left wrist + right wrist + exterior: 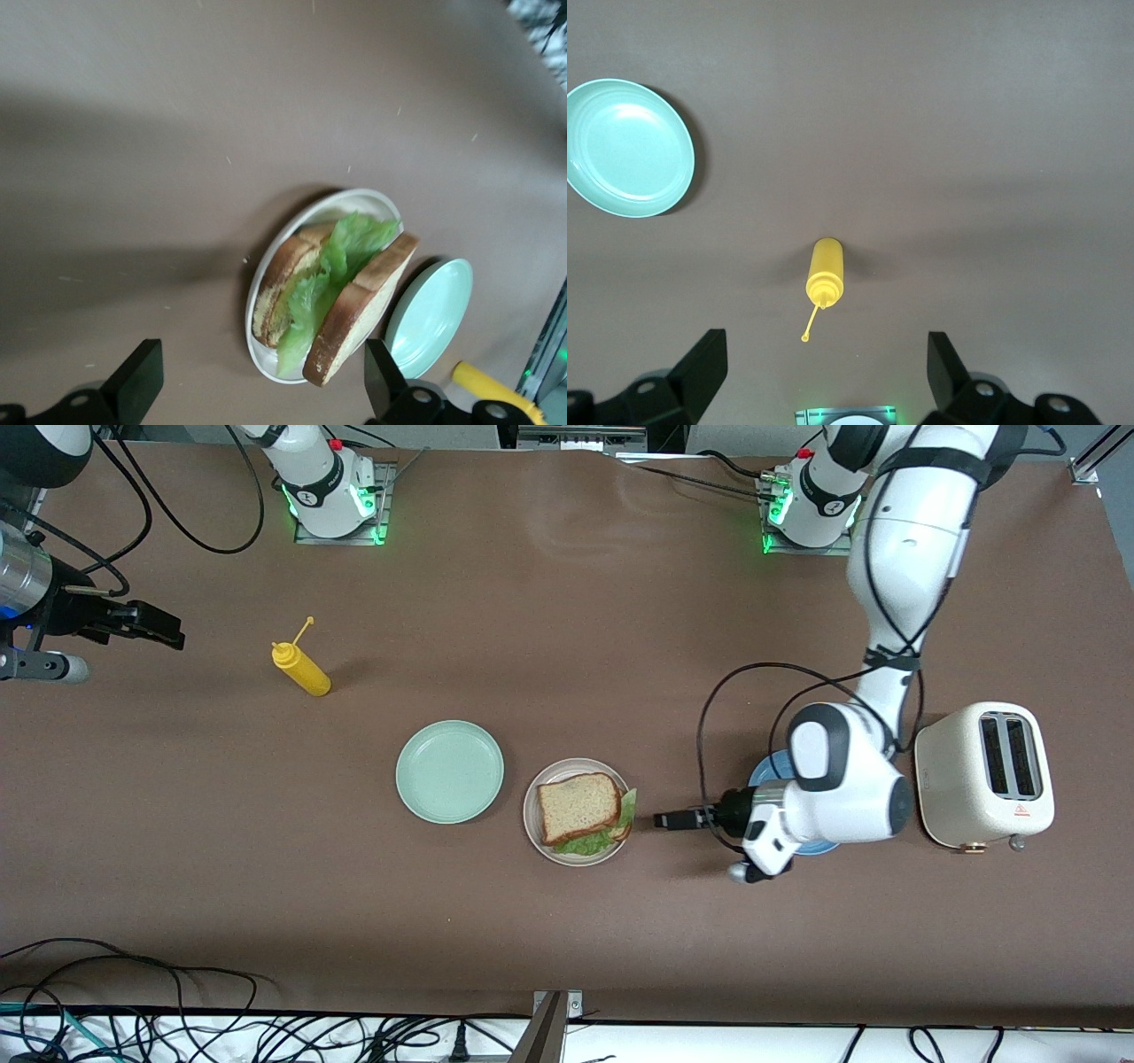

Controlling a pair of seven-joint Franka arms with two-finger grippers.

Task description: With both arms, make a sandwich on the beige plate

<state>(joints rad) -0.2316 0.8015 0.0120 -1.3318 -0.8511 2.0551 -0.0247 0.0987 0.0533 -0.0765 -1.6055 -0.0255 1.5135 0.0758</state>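
- Sandwich (pixel 582 810) sitting assembled on beige plate (pixel 534 828), just ahead of left gripper (pixel 666 820) fingertips.
- Left gripper standing wide, holding nothing.
- Right gripper (pixel 155 627) waiting wide, empty, above mustard bottle (pixel 825 273).
- Judging final step: pulling left arm clear, sandwich undisturbed.

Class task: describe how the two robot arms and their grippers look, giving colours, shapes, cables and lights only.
Both arms are glossy white with rounded shells and dark grey joints. Black cables loop along the left arm and the right arm. Green lights glow at both bases. The left gripper and right gripper are black with two flat fingers.
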